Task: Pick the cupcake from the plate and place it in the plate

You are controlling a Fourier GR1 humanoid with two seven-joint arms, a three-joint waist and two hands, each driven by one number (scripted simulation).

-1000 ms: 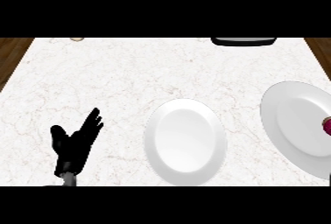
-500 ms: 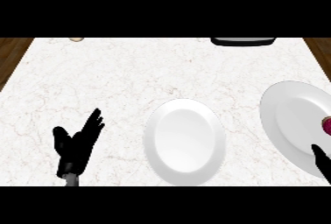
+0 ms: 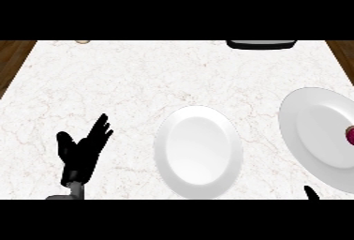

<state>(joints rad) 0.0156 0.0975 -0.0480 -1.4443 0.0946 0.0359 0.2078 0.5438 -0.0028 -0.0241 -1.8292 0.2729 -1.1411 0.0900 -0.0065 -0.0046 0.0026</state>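
Note:
A white plate (image 3: 198, 150) lies bare in the middle of the counter. A second white plate (image 3: 314, 131) sits at the right, cut by the view's edge. On its right side rests the cupcake (image 3: 350, 136), a dark red shape mostly out of view. My left hand (image 3: 81, 152) rests open at the lower left, fingers up, well apart from both plates. Of my right hand (image 3: 310, 192) only a black tip shows at the lower edge, just below the right plate.
A black object (image 3: 261, 44) stands at the counter's far edge, right of centre. A small pale round thing (image 3: 83, 41) lies at the far left edge. Dark wood shows past the marble counter (image 3: 138, 79) at both far corners.
My right hand came into view at the lower right half a second ago; now it shows lower and further left, with only a tip visible. The left hand and both plates have stayed put.

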